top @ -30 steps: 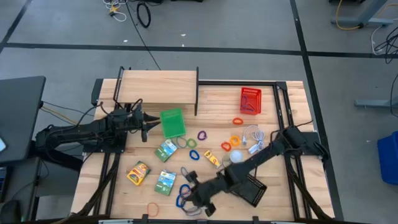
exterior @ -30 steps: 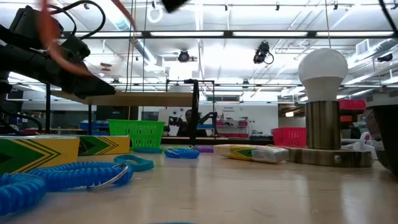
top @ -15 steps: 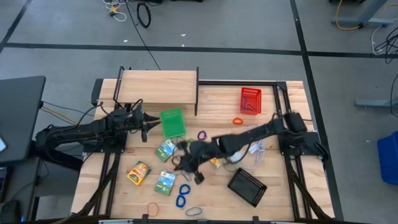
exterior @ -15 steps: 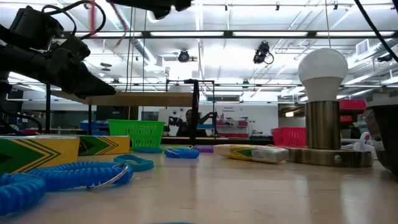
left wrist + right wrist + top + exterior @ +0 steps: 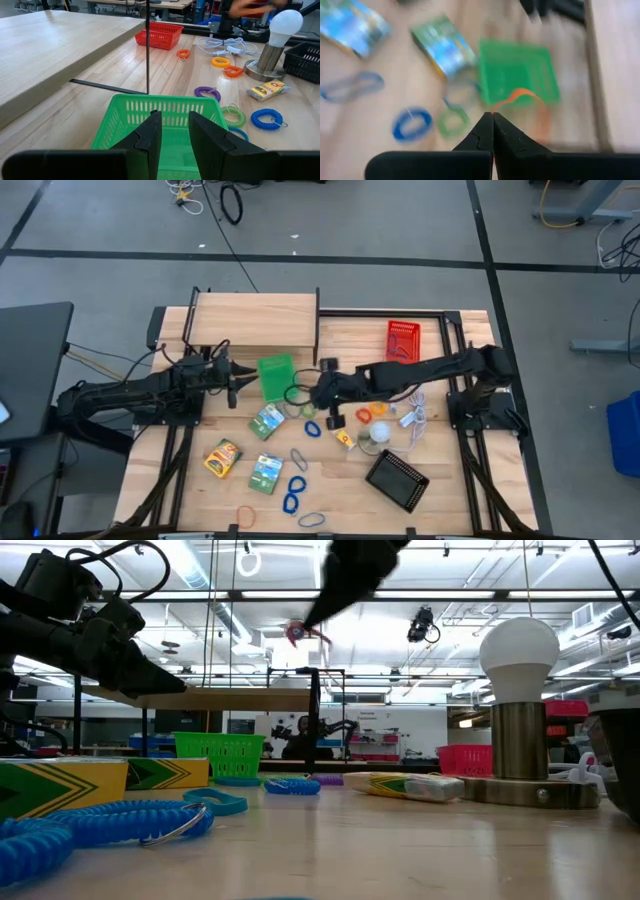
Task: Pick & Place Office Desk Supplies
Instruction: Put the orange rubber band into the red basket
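Observation:
My right gripper is shut on an orange loop in the air, beside the right edge of the green mesh basket. In the low view the loop hangs at the gripper's tip, high above the table. My left gripper hovers open just left of the green basket, touching nothing. Printed packets, blue loops, a purple loop and more orange loops lie flat on the table. My right gripper pinches the orange loop by a short stretch of its rim between its two fingertips. The fingers come from the table's right, slanting down. The loop hangs clear of the table, beyond the fingertips.
A red basket stands at the far right and a black basket at the near right. A white bulb on a metal base with white cord stands between them. A raised wooden shelf spans the far left.
My right gripper has travelled from the table's near edge toward the far side and up, carrying the orange loop, and now hovers beside the green basket. The loop has stayed in its shut fingers, clear of the table.

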Available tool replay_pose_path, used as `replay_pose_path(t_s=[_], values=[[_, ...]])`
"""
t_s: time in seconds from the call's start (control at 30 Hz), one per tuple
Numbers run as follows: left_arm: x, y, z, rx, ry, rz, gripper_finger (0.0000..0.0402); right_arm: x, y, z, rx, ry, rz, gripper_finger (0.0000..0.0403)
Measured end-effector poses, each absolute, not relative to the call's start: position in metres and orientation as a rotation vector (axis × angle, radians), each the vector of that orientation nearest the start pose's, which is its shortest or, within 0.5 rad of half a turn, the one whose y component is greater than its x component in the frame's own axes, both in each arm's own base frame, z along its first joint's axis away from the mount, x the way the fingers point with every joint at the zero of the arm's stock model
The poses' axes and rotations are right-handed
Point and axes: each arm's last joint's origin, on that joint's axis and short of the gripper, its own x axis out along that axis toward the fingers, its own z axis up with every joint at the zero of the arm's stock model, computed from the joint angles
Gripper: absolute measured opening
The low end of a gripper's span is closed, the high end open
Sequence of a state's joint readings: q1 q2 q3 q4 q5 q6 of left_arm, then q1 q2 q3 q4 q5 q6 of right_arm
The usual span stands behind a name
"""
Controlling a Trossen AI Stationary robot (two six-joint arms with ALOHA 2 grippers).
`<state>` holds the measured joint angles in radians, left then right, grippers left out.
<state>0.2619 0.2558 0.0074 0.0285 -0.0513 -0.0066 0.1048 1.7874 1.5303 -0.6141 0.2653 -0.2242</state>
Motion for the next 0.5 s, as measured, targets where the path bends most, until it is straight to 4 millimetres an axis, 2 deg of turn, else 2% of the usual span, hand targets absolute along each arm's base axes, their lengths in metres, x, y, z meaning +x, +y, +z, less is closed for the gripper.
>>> replay_pose_path(t_s=[0.27, 0.37, 0.5], values=[[0.107, 0.03, 0.147, -0.03, 0.219, 0.313, 0.0104, 0.344, 0.013, 0.288, -0.334, 1.19, -0.32, 0.0], [0.107, 0.03, 0.147, -0.028, 0.219, 0.313, 0.0104, 0.333, 0.003, 0.284, -0.327, 1.304, -0.399, 0.0], [0.107, 0.03, 0.147, -0.02, 0.22, 0.312, 0.0104, 0.325, -0.013, 0.276, -0.303, 1.354, -0.453, 0.0]])
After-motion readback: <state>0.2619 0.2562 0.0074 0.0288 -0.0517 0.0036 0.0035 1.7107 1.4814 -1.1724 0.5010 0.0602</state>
